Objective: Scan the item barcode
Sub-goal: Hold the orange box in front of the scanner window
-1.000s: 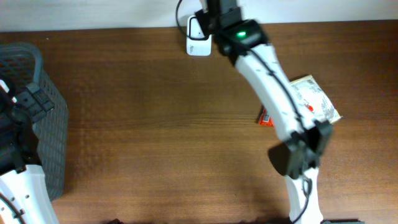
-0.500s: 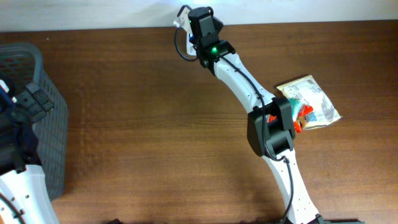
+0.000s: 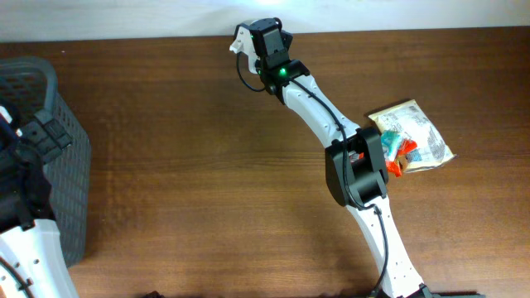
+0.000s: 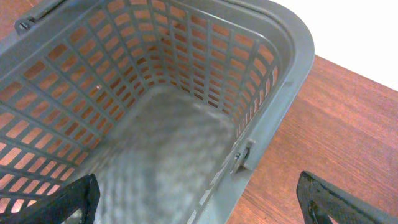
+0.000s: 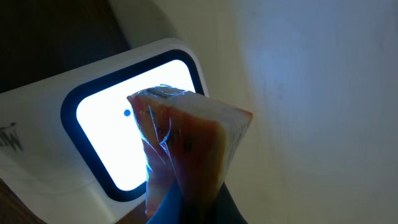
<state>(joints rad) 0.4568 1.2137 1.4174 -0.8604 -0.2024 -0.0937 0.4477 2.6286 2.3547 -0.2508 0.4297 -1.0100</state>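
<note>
The right gripper (image 5: 191, 204) is pinching the lower end of a small packet (image 5: 193, 140), orange-pink under clear wrap. It is holding the packet upright in front of the scanner (image 5: 99, 149), and the gripper's dark fingers are closing tightly around it at the bottom of the wrist view. The scanner's window is glowing white with a blue dot showing, and the packet is covering the window's right part. Whether the packet is touching the glass cannot be told.

From overhead, the right arm is stretching across the wooden surface (image 3: 182, 165) to its far edge, where the white scanner is sitting.

The left gripper (image 4: 199, 208) is hanging with its fingers spread wide and gripping nothing. It is looking down into a gray plastic basket (image 4: 280, 37), which is standing at the left edge of the surface.

A snack bag (image 3: 414, 132) is lying flat on the right side, well apart from the scanner. A red item (image 3: 399, 159) is lying just beside it, partly hidden by the arm's elbow.
</note>
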